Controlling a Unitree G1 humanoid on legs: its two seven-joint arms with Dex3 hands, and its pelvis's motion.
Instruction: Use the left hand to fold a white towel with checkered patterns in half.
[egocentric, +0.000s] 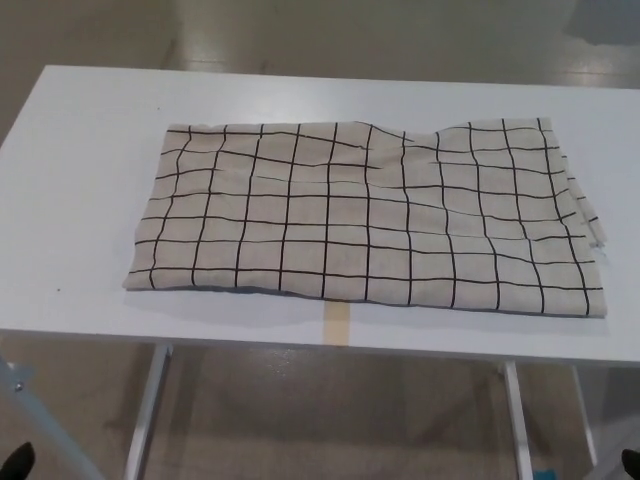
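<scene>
The white towel with checkered patterns (365, 213) lies spread flat across the middle of the white table (80, 180), running from left of centre almost to the right edge of the frame. Bare tabletop stretches wide along the left side and the top of the frame; only a narrow strip shows below the towel's lower edge, where a tan tape strip (337, 324) pokes out. The towel's right edge is ragged and layered. Only a dark fingertip of each robot hand shows, so their state cannot be told
</scene>
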